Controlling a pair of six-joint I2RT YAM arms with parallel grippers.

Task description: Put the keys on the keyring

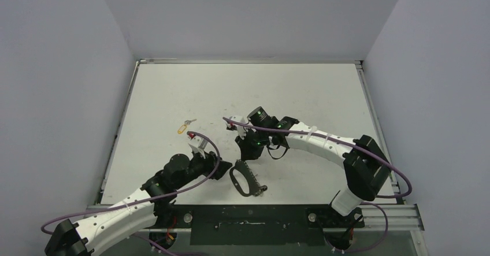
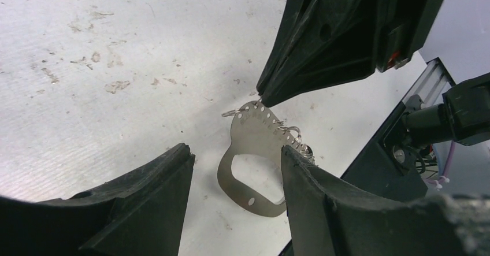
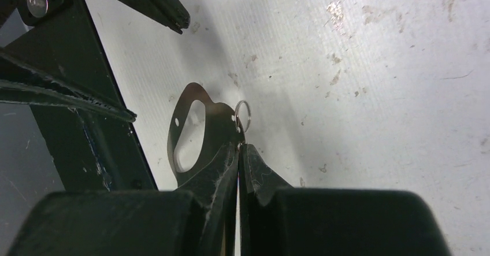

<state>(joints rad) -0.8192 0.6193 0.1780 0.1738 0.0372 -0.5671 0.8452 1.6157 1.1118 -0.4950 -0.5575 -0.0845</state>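
Note:
The keyring [image 1: 245, 179], a flat silver oval plate with a row of small rings, is near the table's front edge. My right gripper [image 1: 241, 159] is shut, its tips [image 3: 238, 146] pinching the keyring's [image 3: 190, 123] edge right by a small loose ring [image 3: 242, 112]. My left gripper [image 1: 225, 169] is open just left of the keyring [image 2: 254, 152]; the plate shows ahead between its fingers [image 2: 173, 175], untouched as far as I can see. One key with a yellow tag [image 1: 184, 128] lies apart on the table, up and to the left.
The black front rail [image 1: 248, 224] and the arm bases run just in front of the keyring. Purple cables [image 1: 214, 152] loop over both arms. Grey walls close the table [image 1: 242, 88] on three sides.

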